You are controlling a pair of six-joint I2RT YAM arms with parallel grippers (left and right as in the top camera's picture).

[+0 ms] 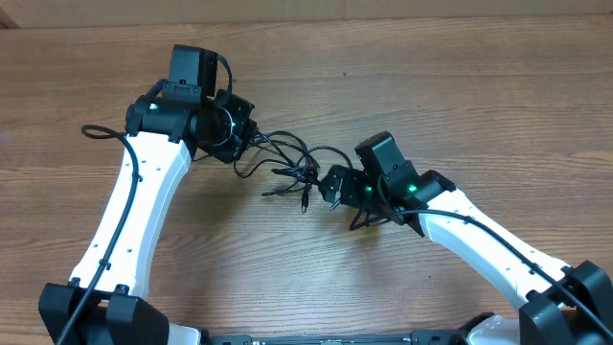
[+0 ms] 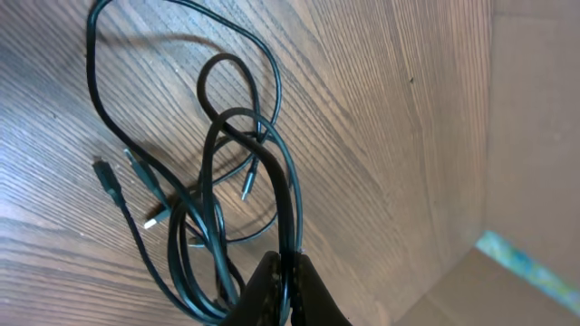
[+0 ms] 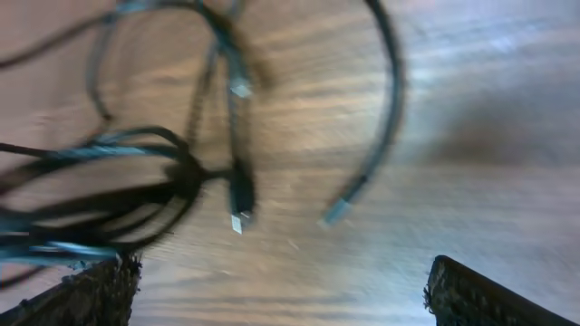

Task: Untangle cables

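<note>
Left gripper (image 2: 288, 288) is clamped on several cables (image 2: 213, 163), which trail onto the table (image 2: 390, 118); right gripper (image 3: 281, 294) is held wide apart above loose plugs (image 3: 237, 222). They are judged light, limp, snag-prone; one plug end should be taken.

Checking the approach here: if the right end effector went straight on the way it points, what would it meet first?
Open, the right end effector would probably first reach the cables, their loose plug ends lying ahead; the blurred view leaves depth unclear.
</note>
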